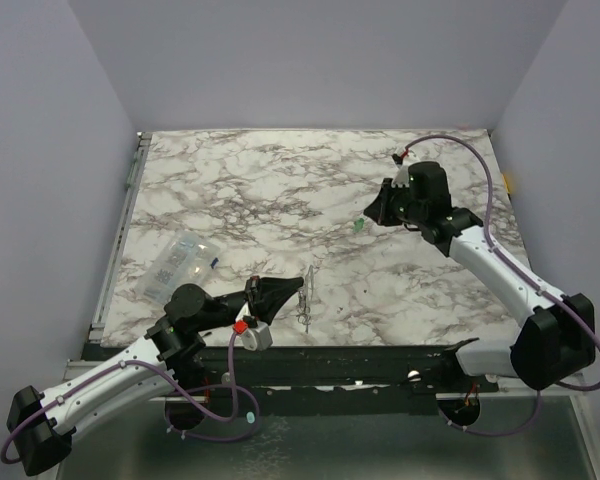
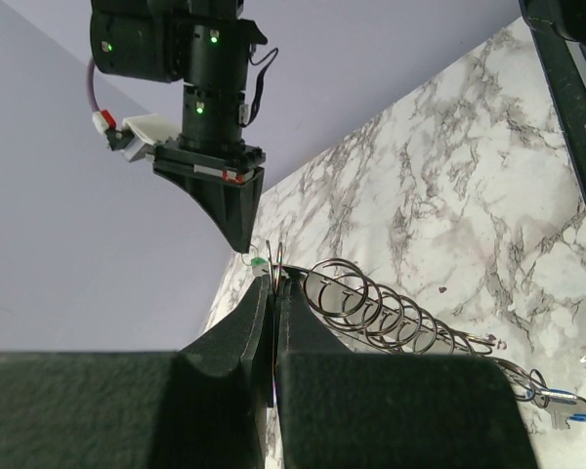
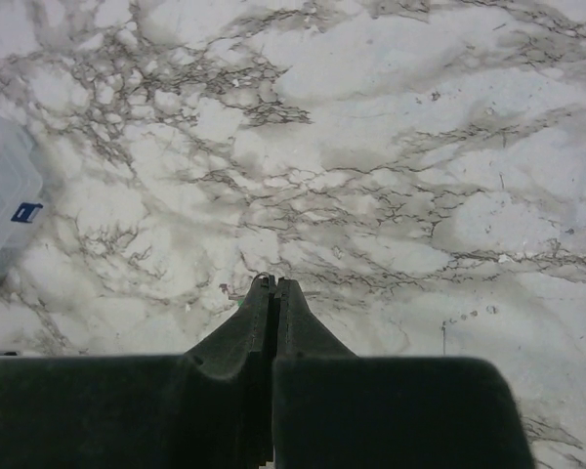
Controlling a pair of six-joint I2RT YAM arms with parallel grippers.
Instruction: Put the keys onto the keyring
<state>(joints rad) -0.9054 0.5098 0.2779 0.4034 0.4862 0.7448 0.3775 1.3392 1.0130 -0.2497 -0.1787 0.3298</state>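
A white worktop (image 1: 280, 180) veined in grey marble fills the middle of the top view, closed in on three sides by plain lavender walls (image 1: 310, 60).

Near the lower centre of that view, the left gripper (image 1: 298, 282) is clenched. It seems to be pinching the rim of the keyring (image 2: 371, 303), though the left wrist view shows only a thin sliver of metal between the fingertips. The keyring's silvery loops trail away to the right of that frame and end at the blue key (image 2: 571, 408), lower right.

The mint-green key (image 1: 358, 227) hangs in the air right of centre, at the tips of the right gripper (image 1: 372, 215), which is closed on it. A clear plastic box (image 1: 180, 262) lies at left of the worktop.
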